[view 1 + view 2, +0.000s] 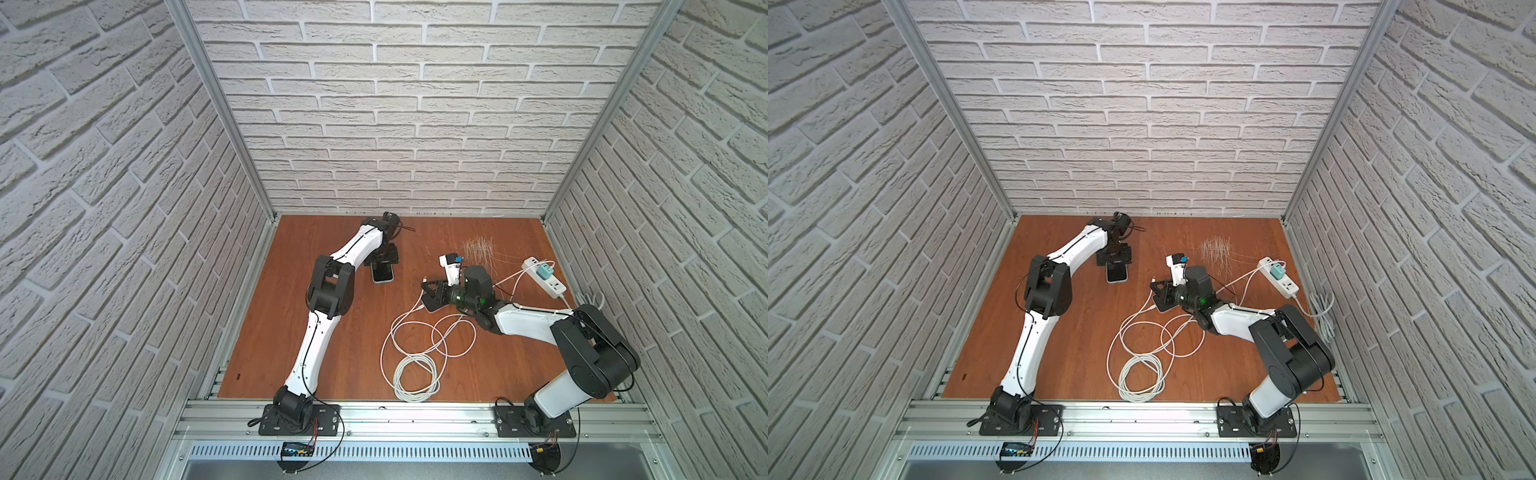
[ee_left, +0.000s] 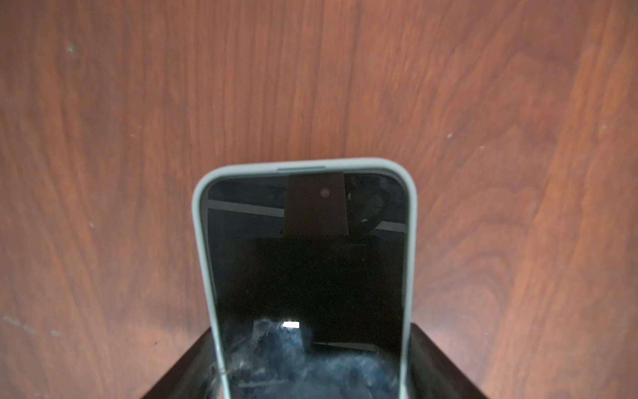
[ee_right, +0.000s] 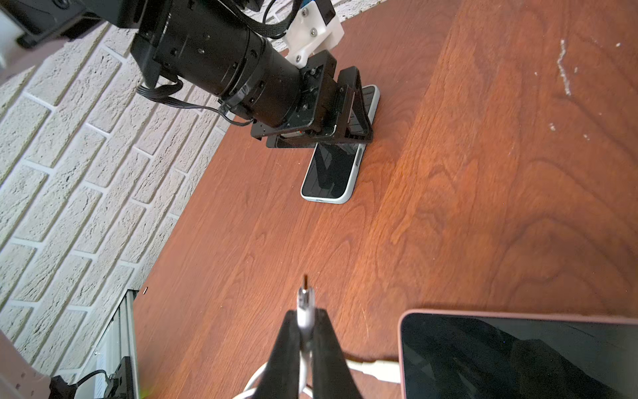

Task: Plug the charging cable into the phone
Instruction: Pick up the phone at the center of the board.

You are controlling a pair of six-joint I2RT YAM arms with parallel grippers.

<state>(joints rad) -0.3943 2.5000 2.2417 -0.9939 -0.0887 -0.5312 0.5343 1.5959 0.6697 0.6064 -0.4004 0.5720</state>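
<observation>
Now the plug [image 3: 305, 297], pinched by the right end effector [image 3: 306, 314], must be aligned to the phone [image 3: 329, 172] flanked, grip unclear, by the left end effector [image 1: 382, 265].

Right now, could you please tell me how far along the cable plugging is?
Done: the right end effector is shut on the cable's plug. In hand: the left end effector straddles the phone on the table; a firm grip is unclear. Left: the plug sits well short of the phone, not inserted.
</observation>
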